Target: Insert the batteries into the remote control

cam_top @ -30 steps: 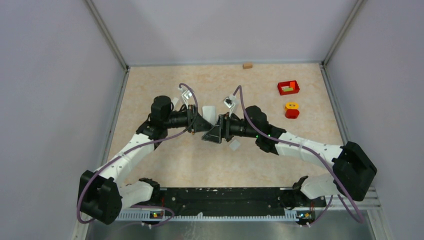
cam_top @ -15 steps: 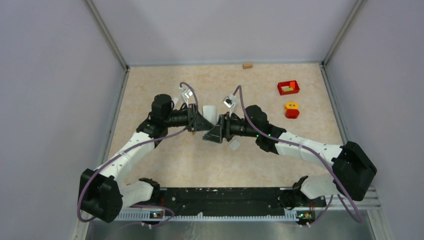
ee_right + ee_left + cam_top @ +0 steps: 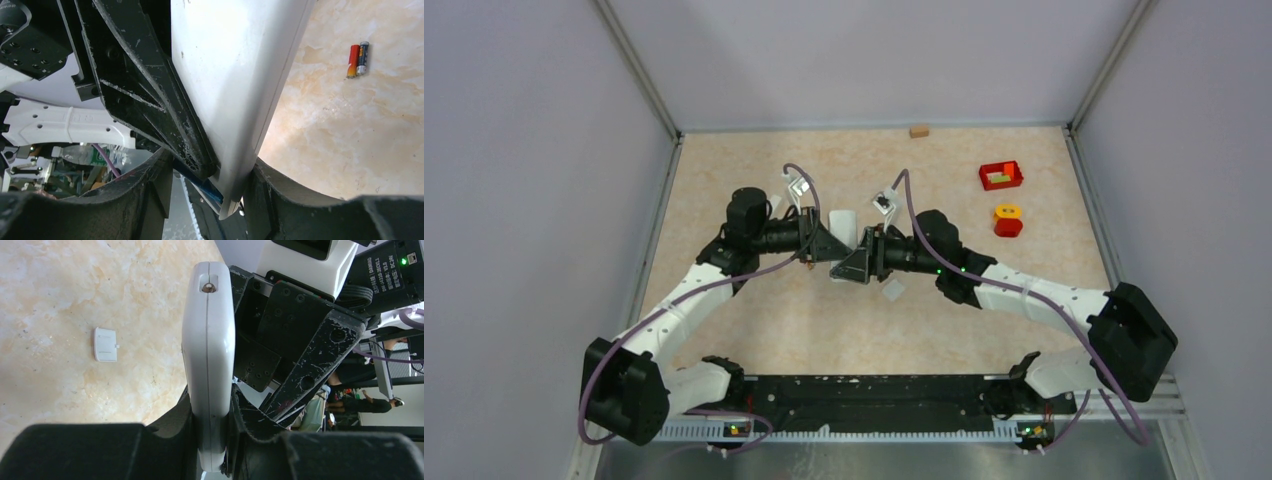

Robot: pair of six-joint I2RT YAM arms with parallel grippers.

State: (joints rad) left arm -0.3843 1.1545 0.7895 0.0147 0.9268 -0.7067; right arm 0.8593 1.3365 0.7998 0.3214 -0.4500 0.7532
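The remote control (image 3: 842, 224) is off the table, held where the two arms meet. The left gripper (image 3: 212, 409) is clamped on it: in the left wrist view both pads press its broad faces near one end. The right gripper (image 3: 215, 175) has the same body between its fingers, and one pad touches the casing. One of the left gripper's scratched black fingers crowds in alongside, so I cannot tell whether the right one truly bites.

The main risk, as I judge it, is two arms sharing one rigid handset. If either shifts without the other easing, the casing could twist in the pads, slip out, or jam finger against finger. Two batteries (image 3: 358, 60) lie loose on the table beyond the remote control in the right wrist view, and no gripper is free to fetch them. A careless release to go for them could drop the handset. Being round, they may also roll if nudged. A small white cover piece (image 3: 105, 344) lies flat on the table to one side of the remote control.

The remote control rides flat, its side seam facing the left wrist camera. Its long axis runs crosswise to the left gripper's fingers. The free end, which carries a small round hole, points away from that gripper.
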